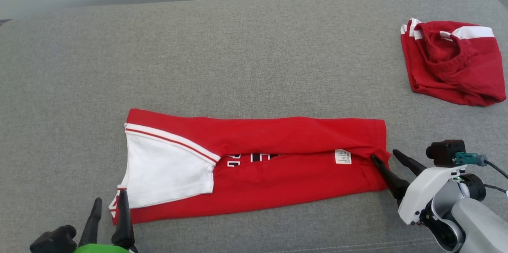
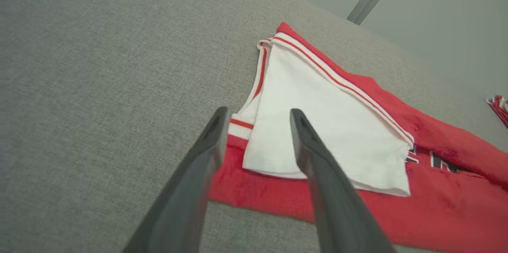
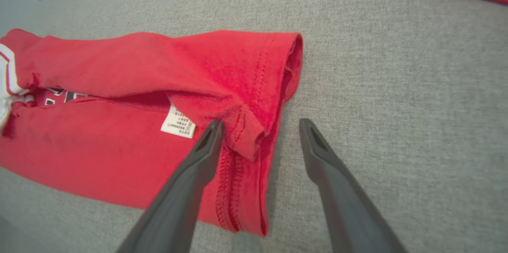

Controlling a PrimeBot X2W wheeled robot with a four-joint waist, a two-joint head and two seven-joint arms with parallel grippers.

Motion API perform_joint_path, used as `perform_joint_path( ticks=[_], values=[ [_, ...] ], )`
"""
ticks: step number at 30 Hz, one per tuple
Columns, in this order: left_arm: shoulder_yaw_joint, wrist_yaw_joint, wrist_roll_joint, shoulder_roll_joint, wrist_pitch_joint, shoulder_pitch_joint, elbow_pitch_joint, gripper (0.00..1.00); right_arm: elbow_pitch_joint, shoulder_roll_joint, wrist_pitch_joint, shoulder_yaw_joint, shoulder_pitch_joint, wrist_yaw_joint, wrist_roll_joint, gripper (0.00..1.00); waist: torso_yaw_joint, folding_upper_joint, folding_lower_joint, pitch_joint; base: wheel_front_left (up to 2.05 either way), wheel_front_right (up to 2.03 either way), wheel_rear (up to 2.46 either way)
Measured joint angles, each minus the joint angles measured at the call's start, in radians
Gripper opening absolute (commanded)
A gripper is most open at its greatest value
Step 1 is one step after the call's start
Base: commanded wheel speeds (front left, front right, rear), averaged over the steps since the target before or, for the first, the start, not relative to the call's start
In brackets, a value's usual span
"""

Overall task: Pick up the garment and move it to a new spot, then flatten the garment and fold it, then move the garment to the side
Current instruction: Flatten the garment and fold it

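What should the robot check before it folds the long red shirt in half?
1. The red shirt is folded into a long strip: ok.
2. The left gripper has its fingers apart by the white sleeve: ok.
3. The right gripper has its fingers apart at the hem: ok.
4. The hem lies flat: not ok, it is bunched up beside the right gripper.
5. No finger is touching the cloth: cannot tell.
6. The other red garment lies well apart, at the far right: ok.
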Motion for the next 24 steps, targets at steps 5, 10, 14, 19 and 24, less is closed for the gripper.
perform_joint_path(
  ticks=[5, 10, 14, 19, 24],
  values=[
    [0.035, 0.004, 0.005, 0.021, 0.000, 0.001, -0.004, 1.00, -0.004, -0.003, -0.026, -0.002, 0.006, -0.001, -0.009, 1.00, -0.008, 0.0000, 0.0000, -0.005, 0.00, 0.00, 0.00],
    [0.061, 0.006, 0.018, 0.031, -0.002, 0.001, -0.022, 1.00, -0.009, -0.018, -0.040, -0.007, 0.040, -0.010, -0.010, 1.00, -0.028, 0.0000, 0.0000, -0.018, 0.00, 0.00, 0.00],
    [0.062, 0.006, 0.047, 0.039, -0.003, 0.000, -0.048, 1.00, -0.016, -0.027, -0.052, -0.025, 0.051, -0.019, -0.009, 1.00, -0.046, 0.0000, 0.0000, -0.034, 0.00, 0.00, 0.00],
    [0.044, 0.009, 0.072, 0.041, -0.010, -0.002, -0.081, 1.00, -0.027, -0.034, -0.085, -0.070, 0.054, -0.040, -0.002, 1.00, -0.066, 0.0000, 0.0000, -0.064, 0.00, 0.00, 0.00],
    [0.002, 0.009, 0.100, 0.042, -0.010, -0.006, -0.109, 1.00, -0.026, -0.039, -0.091, -0.099, 0.060, -0.045, 0.029, 1.00, -0.076, 0.0000, 0.0000, -0.099, 0.00, 0.00, 0.00]
  ],
)
